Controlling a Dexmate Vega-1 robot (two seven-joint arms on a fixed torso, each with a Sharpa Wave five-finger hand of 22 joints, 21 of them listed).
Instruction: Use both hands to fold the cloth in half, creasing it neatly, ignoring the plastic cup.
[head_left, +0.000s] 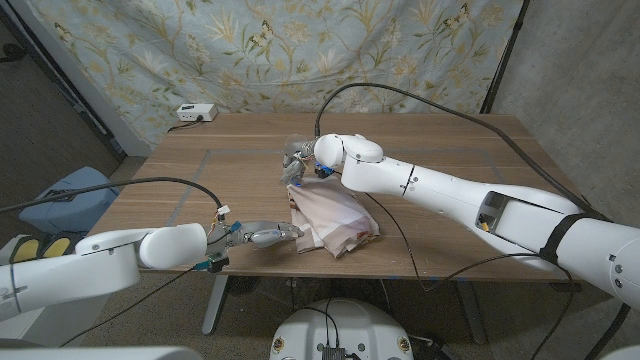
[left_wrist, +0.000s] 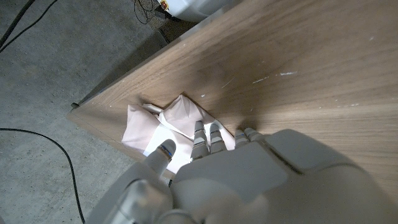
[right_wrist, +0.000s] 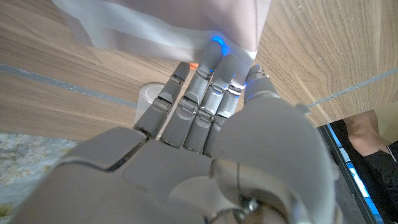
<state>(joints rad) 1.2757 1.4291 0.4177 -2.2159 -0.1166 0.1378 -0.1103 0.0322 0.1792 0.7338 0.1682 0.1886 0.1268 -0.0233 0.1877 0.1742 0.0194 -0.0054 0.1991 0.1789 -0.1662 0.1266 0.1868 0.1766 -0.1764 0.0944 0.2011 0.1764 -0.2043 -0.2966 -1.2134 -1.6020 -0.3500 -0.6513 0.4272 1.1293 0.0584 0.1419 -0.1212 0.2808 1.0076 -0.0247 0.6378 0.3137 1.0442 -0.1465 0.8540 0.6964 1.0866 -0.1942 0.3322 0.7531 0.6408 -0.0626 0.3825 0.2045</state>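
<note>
A pale pink cloth lies crumpled in loose folds near the table's front edge, also seen as cloth and cloth. My left hand reaches in from the left, fingers stretched out, fingertips touching the cloth's near left edge. My right hand hangs over the cloth's far left corner with its fingers gripping the cloth's edge. The clear plastic cup stands just behind that hand, and shows as cup beside the fingers.
A small white box sits at the table's far left corner. A black cable runs over the table right of the cloth. Tape lines mark the wood. The table's front edge is close to the cloth. Part of a person is visible.
</note>
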